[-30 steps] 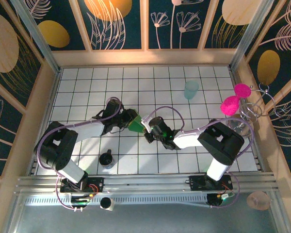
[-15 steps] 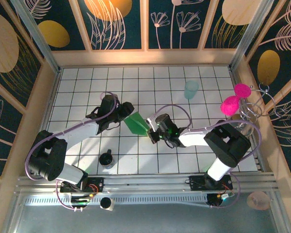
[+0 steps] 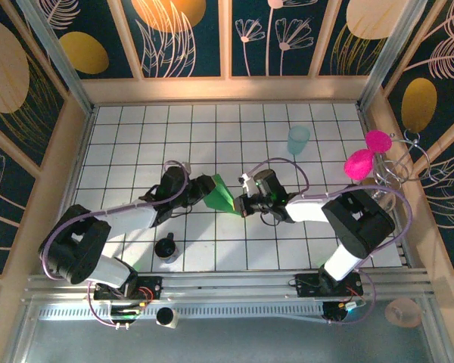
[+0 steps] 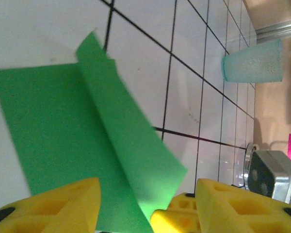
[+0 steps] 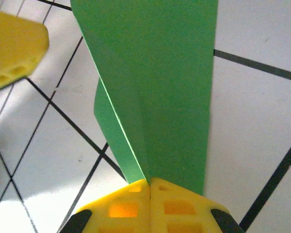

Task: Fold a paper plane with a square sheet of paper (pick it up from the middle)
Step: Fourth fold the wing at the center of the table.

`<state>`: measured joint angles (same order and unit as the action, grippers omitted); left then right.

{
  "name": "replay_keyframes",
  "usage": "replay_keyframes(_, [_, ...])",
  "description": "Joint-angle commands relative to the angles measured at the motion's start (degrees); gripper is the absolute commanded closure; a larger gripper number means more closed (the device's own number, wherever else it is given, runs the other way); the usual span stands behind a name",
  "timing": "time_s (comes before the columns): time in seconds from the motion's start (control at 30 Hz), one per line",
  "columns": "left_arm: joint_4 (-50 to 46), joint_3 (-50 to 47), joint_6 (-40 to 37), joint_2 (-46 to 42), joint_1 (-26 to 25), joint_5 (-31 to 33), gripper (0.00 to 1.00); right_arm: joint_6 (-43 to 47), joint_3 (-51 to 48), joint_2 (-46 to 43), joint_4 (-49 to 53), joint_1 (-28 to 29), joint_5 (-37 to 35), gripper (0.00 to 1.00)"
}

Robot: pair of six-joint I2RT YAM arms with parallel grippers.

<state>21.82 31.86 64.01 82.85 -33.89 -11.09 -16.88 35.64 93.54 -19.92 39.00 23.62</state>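
Note:
The green sheet of paper (image 3: 219, 195) is folded along a centre crease into a narrow shape with two flaps and is held just above the tiled table. My right gripper (image 3: 243, 204) is shut on its near end, the pads pinching the crease (image 5: 149, 183). My left gripper (image 3: 202, 188) is open, and its yellow fingers (image 4: 63, 206) straddle the paper (image 4: 63, 126) from the other side without clamping it. One flap (image 4: 131, 141) stands up between the jaws. One of the left gripper's fingers (image 5: 14, 43) shows at the upper left of the right wrist view, beside the paper (image 5: 165, 73).
A pale teal cup (image 3: 298, 139) stands at the back right, also in the left wrist view (image 4: 252, 60). A small black object (image 3: 166, 247) sits near the front left. Pink fluff (image 3: 362, 157) and metal rings (image 3: 397, 170) are by the right wall.
Both grippers and the paper have shifted only slightly. The left arm has swung, and its jaws stand a little wider than a second ago. The right gripper stays shut on the paper.

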Motion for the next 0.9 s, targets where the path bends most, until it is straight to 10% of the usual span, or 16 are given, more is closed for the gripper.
replay_keyframes(0.0, [6.4, -2.7, 2.7, -2.2, -0.3, 0.4, 0.48, -3.5, 1.8, 1.2, -0.3, -1.1, 5.5, 1.00])
replay_keyframes(0.87, [14.8, -4.3, 0.7, 9.1, -1.6, -4.8, 0.48, -10.6, 4.6, 9.5, -6.5, -5.3, 22.7, 1.00])
